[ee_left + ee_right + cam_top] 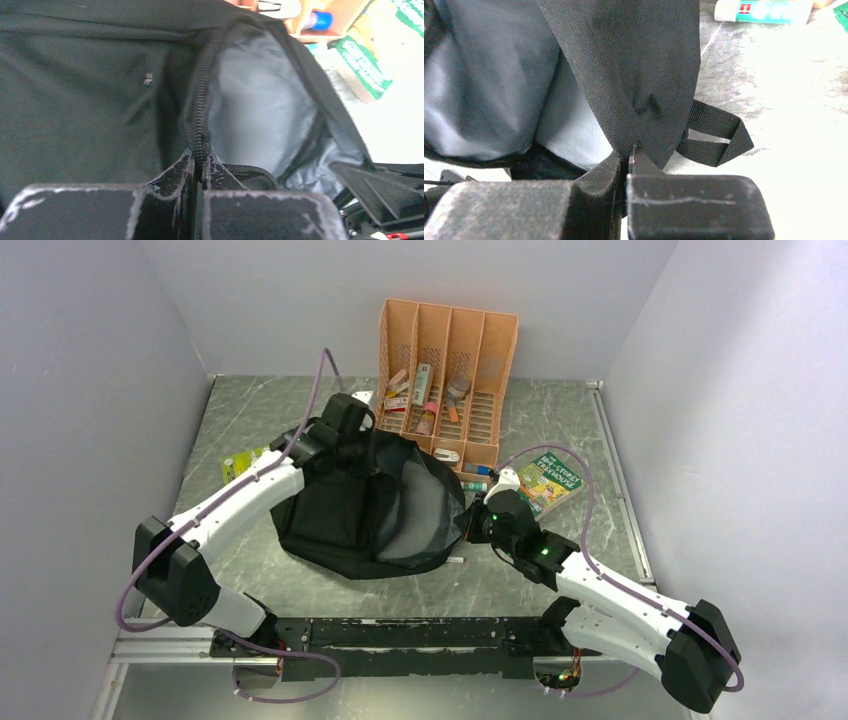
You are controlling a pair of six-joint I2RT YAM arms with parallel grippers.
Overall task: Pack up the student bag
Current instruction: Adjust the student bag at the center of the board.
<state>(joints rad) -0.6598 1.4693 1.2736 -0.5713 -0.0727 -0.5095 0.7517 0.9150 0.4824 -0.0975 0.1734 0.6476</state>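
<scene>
- Black fabric: the student bag (370, 510) lies slumped on the table (590, 420) just in front of the orange file organiser (500, 360). Its far edge is close against the organiser's base, and its main zip is parted so that the grey lining (255, 100) shows.
- By my reading the task is at the opening stage. The mouth is held apart, and nothing can be seen on the visible lining, though the bag's depths are hidden.
- Nearly all the packing seems left to do. Pens and small supplies stand in the organiser's slots. A green book (548, 483) lies in front of the organiser's right end, and a glue stick (764, 11) lies just before its right front corner. A green booklet (240, 462) lies well off to the organiser's left.
- The left gripper (201, 157) has its jaws pressed together on the bag's zipper edge (197, 100), pinching the tape at the side of the opening just in front of the organiser's left end. That arm reaches forward with its wrist tipped down over the bag.
- The right gripper (629, 155) is clamped on a fold of the bag's outer fabric beside a strap loop (716, 135), at the bag's right side, well in front of the organiser's right end. Its forearm runs low across the table toward the organiser.
</scene>
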